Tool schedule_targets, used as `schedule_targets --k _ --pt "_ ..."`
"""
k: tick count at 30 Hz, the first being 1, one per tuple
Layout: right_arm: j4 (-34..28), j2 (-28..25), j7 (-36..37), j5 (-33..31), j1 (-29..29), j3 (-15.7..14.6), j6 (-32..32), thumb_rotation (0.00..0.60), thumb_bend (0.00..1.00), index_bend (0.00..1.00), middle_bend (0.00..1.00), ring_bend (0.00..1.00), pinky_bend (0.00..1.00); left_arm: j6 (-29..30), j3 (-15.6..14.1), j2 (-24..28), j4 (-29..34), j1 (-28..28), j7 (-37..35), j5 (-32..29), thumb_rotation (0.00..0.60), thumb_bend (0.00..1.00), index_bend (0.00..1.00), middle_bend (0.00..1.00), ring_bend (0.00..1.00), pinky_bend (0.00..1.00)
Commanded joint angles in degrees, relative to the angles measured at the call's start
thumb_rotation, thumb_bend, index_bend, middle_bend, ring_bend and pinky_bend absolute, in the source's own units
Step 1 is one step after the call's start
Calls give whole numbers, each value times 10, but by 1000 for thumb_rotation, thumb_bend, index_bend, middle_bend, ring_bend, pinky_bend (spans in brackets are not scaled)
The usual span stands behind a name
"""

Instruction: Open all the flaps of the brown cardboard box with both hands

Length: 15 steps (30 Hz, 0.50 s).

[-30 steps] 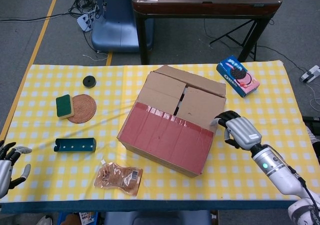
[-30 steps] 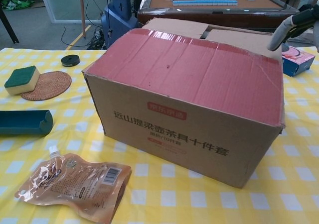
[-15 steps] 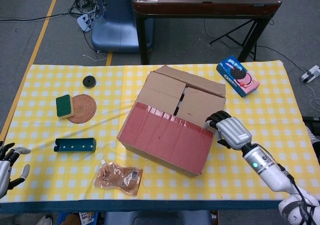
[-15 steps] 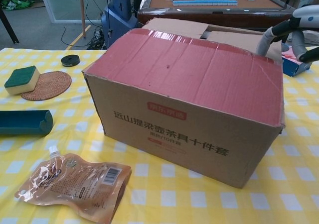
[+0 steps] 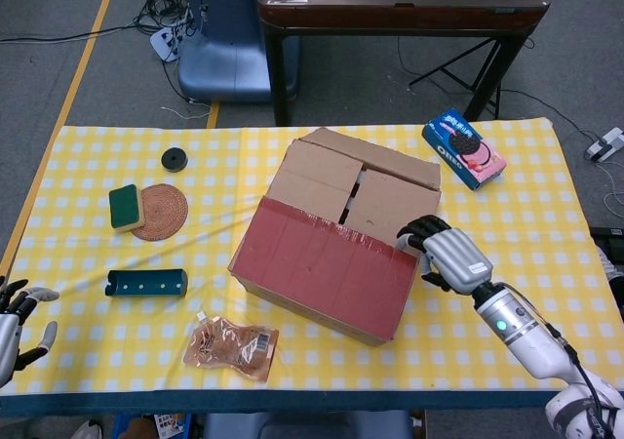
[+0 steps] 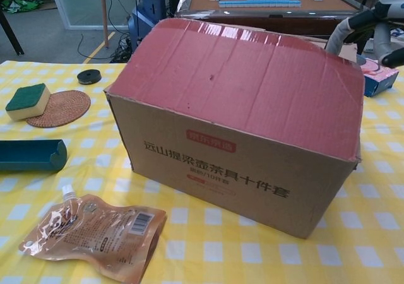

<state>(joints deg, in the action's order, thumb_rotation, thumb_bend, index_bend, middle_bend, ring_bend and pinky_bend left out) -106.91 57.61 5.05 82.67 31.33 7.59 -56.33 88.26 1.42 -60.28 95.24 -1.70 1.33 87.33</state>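
Your right hand (image 5: 444, 254) sits at the right end of the cardboard box (image 5: 331, 249), fingers curled under the edge of the red-taped front flap (image 6: 246, 85), which stands tilted up off the top. The box rests mid-bench on the yellow checked cloth (image 5: 88, 254), its other flaps lying flat. Your left hand (image 5: 15, 317) hangs at the bench's near left corner, fingers spread, holding nothing. A biscuit pack (image 5: 463, 148) lies behind your right hand, and a foil pouch (image 6: 95, 233) lies in front of the box.
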Motion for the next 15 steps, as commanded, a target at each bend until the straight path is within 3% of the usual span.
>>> schedule_targets --k 1,15 --pt "-27 -23 65 9 -8 -1 -6 600 1000 359 278 169 123 -1 0 2 1 -1 4 1 600 438 416 319 156 0" --pt "-47 -81 447 112 -16 -24 -19 600 1000 359 278 169 123 3 -1 4 9 -2 14 8 600 438 416 319 156 0"
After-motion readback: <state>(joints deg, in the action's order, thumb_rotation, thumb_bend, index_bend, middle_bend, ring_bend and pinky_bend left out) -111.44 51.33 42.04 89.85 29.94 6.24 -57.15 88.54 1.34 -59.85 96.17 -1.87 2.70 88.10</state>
